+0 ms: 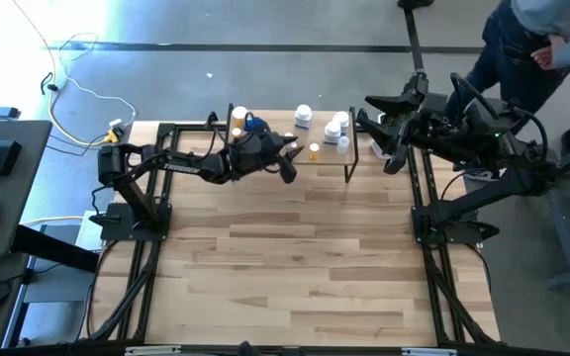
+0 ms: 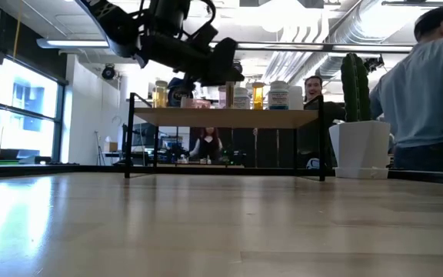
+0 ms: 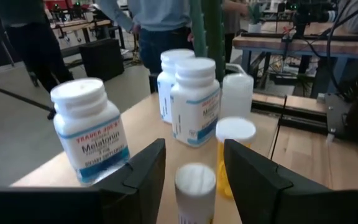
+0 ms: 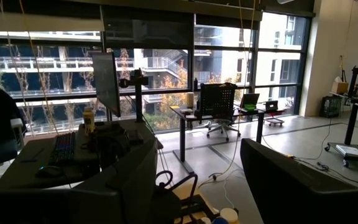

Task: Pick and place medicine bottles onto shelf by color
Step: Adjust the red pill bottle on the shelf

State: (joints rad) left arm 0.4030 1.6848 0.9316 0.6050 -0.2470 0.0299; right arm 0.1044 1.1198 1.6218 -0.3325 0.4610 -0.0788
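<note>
The left gripper (image 3: 191,171) is hovering over the shelf (image 1: 265,163), fingers spread around an upright orange bottle (image 3: 195,190), not gripping.

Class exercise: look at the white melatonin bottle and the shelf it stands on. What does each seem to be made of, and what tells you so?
Melatonin bottle: probably smooth white plastic, judging by its opaque, softly glossy body and moulded cap; paper-like printed label. Shelf: light wood top, pale matt board, on thin black legs, likely metal.
</note>
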